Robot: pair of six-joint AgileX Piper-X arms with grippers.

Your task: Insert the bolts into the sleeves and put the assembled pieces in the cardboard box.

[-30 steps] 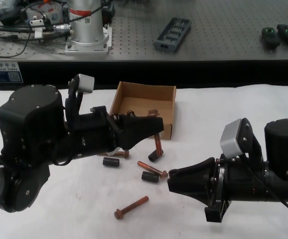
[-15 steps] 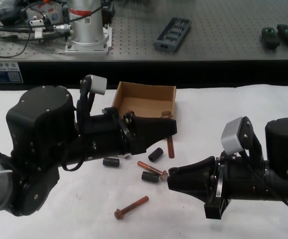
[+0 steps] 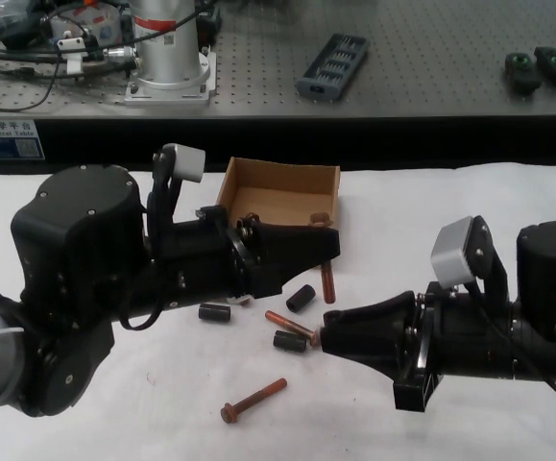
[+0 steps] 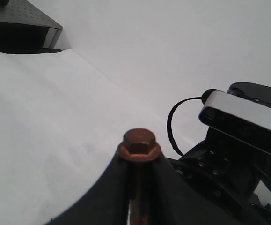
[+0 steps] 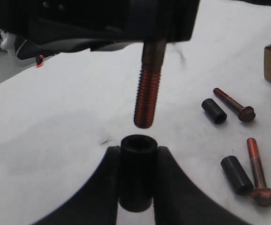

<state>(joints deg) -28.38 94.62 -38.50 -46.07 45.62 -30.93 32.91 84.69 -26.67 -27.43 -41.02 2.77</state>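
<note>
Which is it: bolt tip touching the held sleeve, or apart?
Apart. The right wrist view shows white cloth between the threaded tip of the bolt and the open top of the sleeve.

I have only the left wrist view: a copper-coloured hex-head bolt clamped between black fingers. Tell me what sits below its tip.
Observer: In the right wrist view, the copper-coloured hex-head bolt in the left gripper hangs threaded end down just above a black cylindrical sleeve. The right gripper holds the sleeve mouth up, and a gap shows between them.
Operator: Give me the line-up.
Observer: The tip looks roughly over the sleeve's bore, with the shank leaning slightly.
Operator: Report where the box is.
Observer: The high view shows the open brown cardboard box on the white cloth, beyond the left gripper.
</note>
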